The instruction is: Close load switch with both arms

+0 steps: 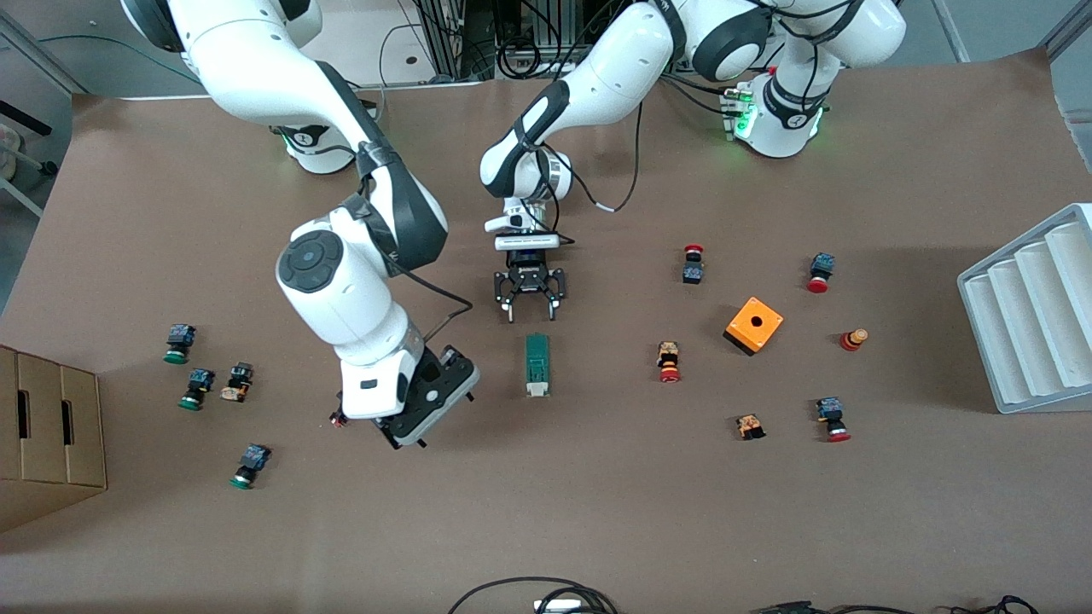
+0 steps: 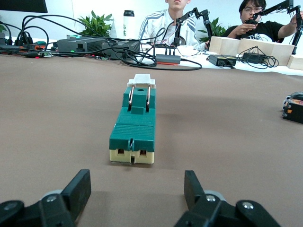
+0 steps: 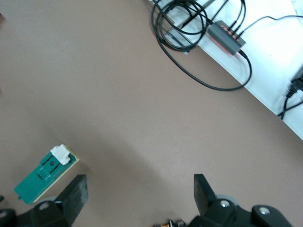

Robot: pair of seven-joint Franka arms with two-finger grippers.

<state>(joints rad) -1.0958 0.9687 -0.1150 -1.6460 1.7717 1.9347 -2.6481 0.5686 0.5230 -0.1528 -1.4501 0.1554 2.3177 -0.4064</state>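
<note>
The load switch (image 1: 537, 364) lies flat on the brown tabletop (image 1: 597, 512) about midway between the two arms' ends. Its long axis runs toward the front camera, and its white lever tab (image 1: 537, 390) is at the nearer end.

The left tool (image 1: 531, 314) is low over the tabletop just beside the switch's other end, in line with it and not touching. Its fingers (image 2: 78, 189) stand well apart, with nothing between them.

The right tool (image 1: 429, 408) hangs tilted over bare tabletop beside the switch, toward the right arm's end. Its fingers (image 3: 75, 191) are also spread wide and empty.

An orange box with a hole (image 1: 754, 325) sits among red-capped push buttons toward the left arm's end. Green-capped push buttons (image 1: 177, 343) lie toward the right arm's end.
</note>
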